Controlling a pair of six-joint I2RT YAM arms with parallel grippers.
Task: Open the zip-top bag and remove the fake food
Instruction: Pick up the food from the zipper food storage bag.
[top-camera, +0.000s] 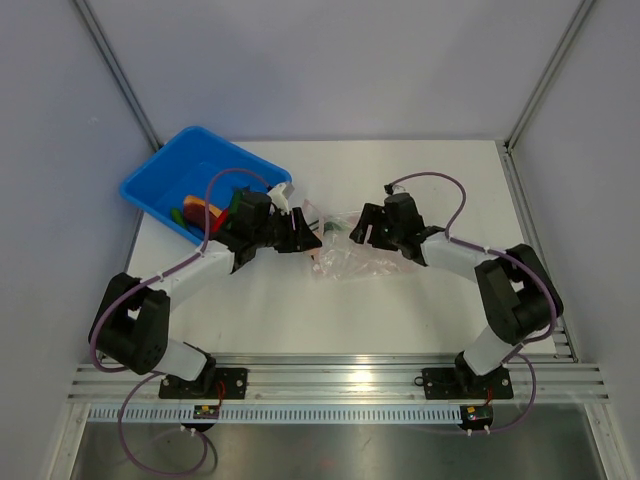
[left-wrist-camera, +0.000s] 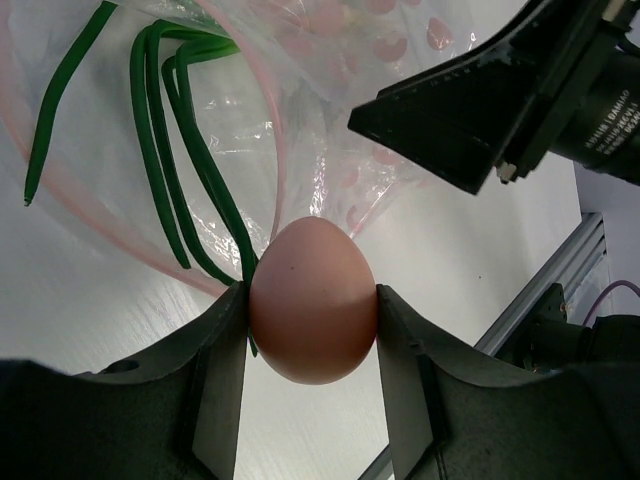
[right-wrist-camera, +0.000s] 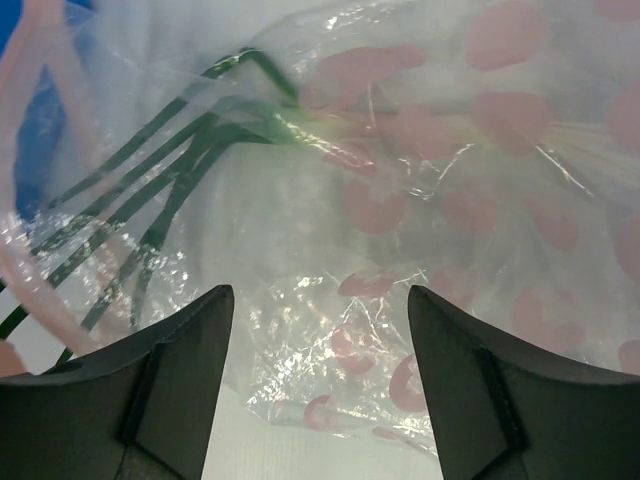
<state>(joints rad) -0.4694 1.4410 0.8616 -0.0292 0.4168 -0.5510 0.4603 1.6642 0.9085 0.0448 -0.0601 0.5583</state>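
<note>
The left pincer is closed on a pinkish-tan toy egg, one finger pressed against each side of it, well above the white desk. Right behind the egg lies the zip-top bag, clear crinkled plastic printed with pink spots, its pinkish zip strip curving across it. Long green vegetable strands show through the plastic, and their lower ends reach down behind the egg.

The right pincer stands open, fingers wide apart, with the bag's spotted film spread just ahead of them and nothing clamped between them. From above, the bag sits mid-desk between the two pincers, which face each other closely. The blue bin rests at the far left corner, holding orange, green and red toy pieces.
</note>
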